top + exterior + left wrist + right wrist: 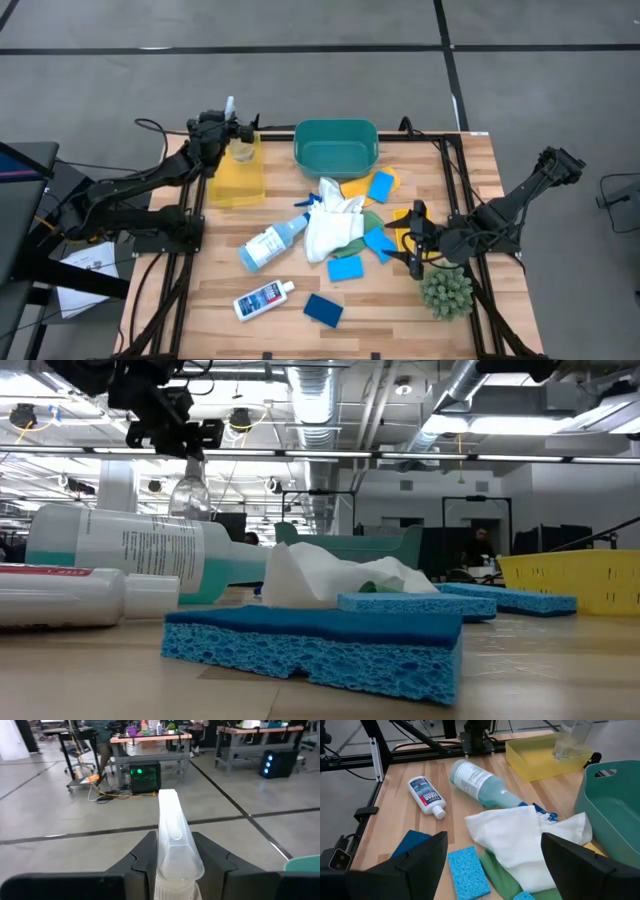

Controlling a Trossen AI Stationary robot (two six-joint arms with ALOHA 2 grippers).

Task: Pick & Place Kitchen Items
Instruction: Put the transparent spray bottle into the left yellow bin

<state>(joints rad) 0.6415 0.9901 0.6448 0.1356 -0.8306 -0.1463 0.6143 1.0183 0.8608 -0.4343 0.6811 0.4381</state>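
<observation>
My left gripper (pixel 228 126) is shut on the small clear bottle (pixel 190 490) over the yellow tray (pixel 236 180) at the far left. My right gripper (pixel 415 243) is open and empty at the right, beside the pile of white cloth (pixel 333 226), green cloth (pixel 372 222), yellow cloth (pixel 357 189) and light-blue sponges (pixel 345 267). The blue-trigger spray bottle (pixel 270 243) and the small labelled white bottle (pixel 262 298) lie on their sides on the table. A dark-blue sponge (pixel 323 310) lies flat near the front edge. My left gripper pinches the clear bottle's neck (pixel 172 870) between its two fingers (pixel 142 860), just under the long cap (pixel 169 815). The fingers come from the table's left. The bottle hangs upright below them (pixel 568 742) over the tray; whether its base touches the tray I cannot tell.
The teal basin (pixel 336 160) stands at the far middle. The spiky green plant (pixel 446 292) sits at the near right, close to my right gripper. Another light-blue sponge (pixel 381 186) lies in front of the basin's right end.
</observation>
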